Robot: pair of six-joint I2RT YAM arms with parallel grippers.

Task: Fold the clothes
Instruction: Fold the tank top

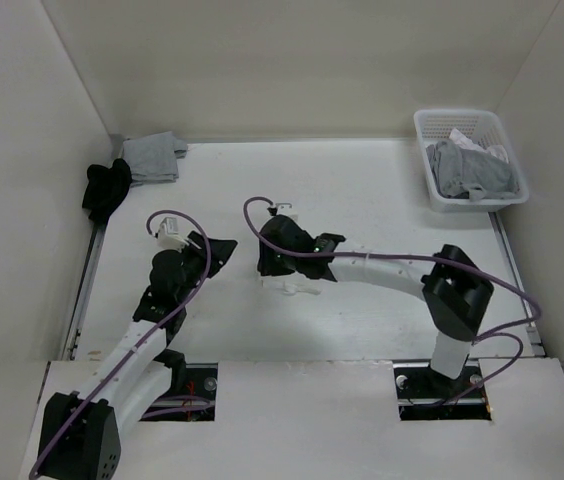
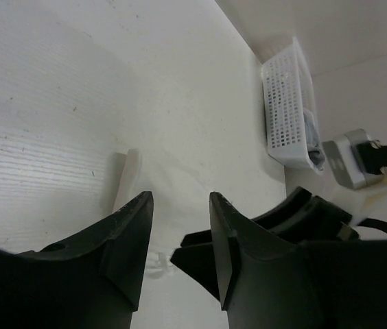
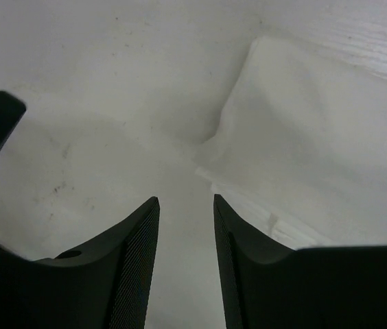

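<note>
Top external — basket (image 1: 459, 114) holds grey garments (image 1: 472, 172); clothes (image 3: 331, 137) outside.

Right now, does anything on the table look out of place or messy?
The black garment at the far left corner lies bunched, seemingly past the edge of the table, beside a folded grey garment. Grey clothes sit crumpled in the white basket. Nothing looks spilled or damaged.

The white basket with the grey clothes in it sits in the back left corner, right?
Not quite. The white basket with the grey clothes in it sits in the back right corner, not the left. The top external view shows it.
</note>
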